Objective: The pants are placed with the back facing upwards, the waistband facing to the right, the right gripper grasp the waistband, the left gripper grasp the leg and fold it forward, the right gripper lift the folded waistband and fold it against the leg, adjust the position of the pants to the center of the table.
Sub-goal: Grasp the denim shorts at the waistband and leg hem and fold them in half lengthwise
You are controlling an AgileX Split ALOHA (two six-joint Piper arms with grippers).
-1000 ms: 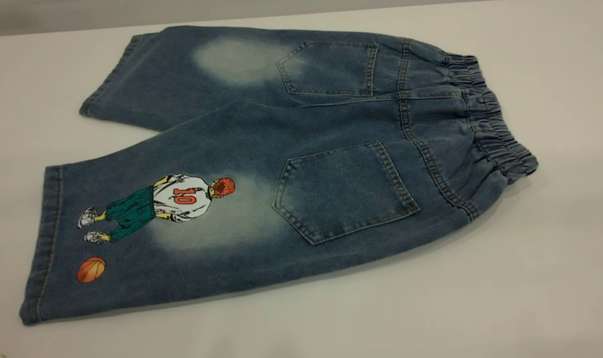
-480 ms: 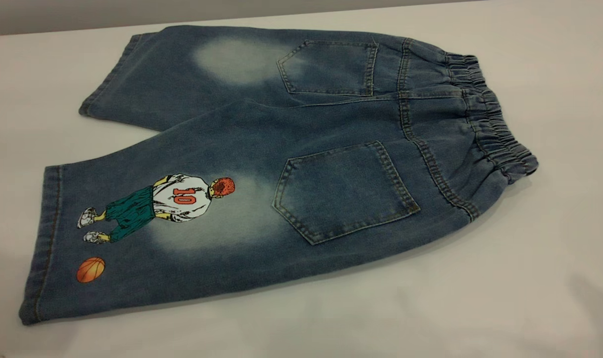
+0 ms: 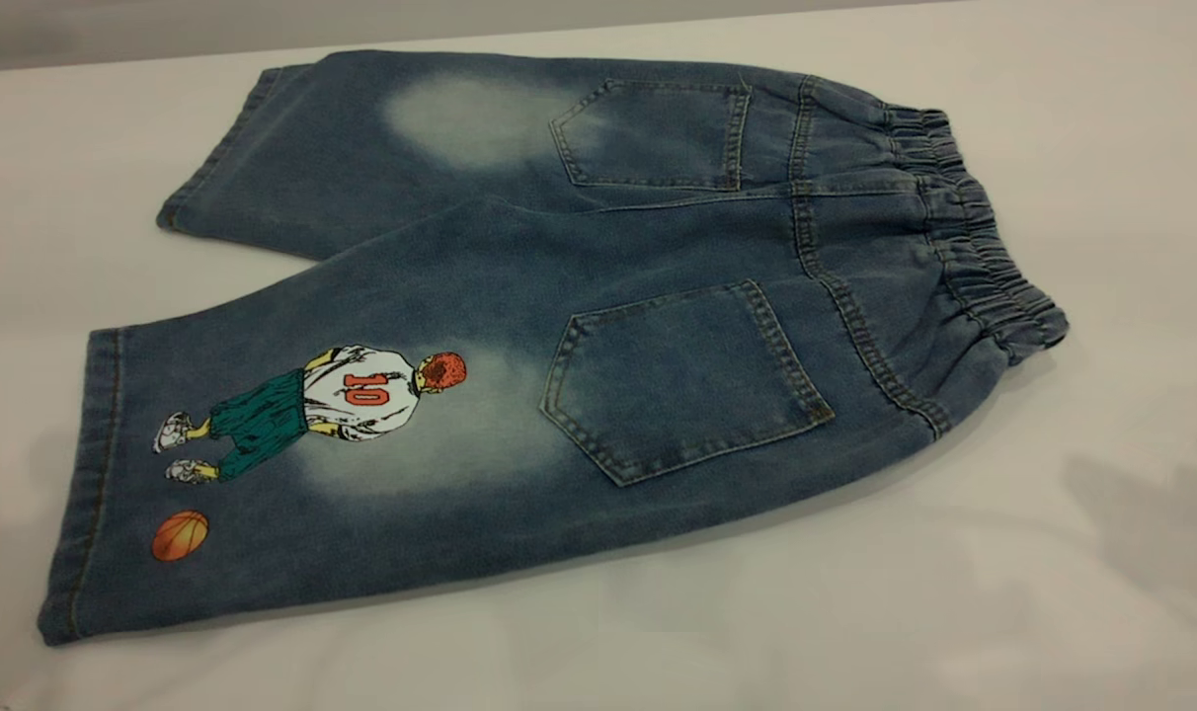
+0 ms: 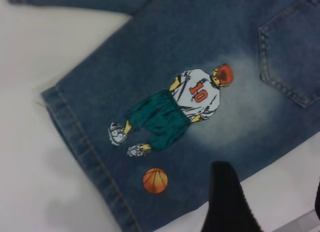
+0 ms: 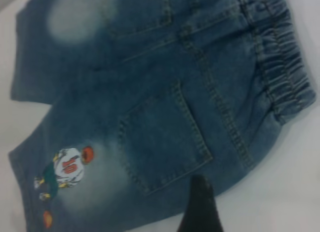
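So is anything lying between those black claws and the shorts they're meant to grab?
Nothing visible. The pants lie flat and alone on the table; the left gripper hovers by the printed leg, the right gripper near the waistband.

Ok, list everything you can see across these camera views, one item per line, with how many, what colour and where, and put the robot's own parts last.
pants: one, blue denim with pale faded patches, lying flat and unfolded on the table, back side up.
waistband: one, blue, gathered, at the pants' right end.
leg: one, blue with a player print in a white number 10 shirt and an orange ball, the nearer one, reaching toward the left.
plain leg: one, blue with a pale patch, the farther one.
back pockets: two, blue, near the waistband.
table: one, white, under everything.
left gripper: one black finger shows in the left wrist view, above the near edge of the printed leg.
right gripper: one black finger shows in the right wrist view, by the pants' near edge below the pocket.
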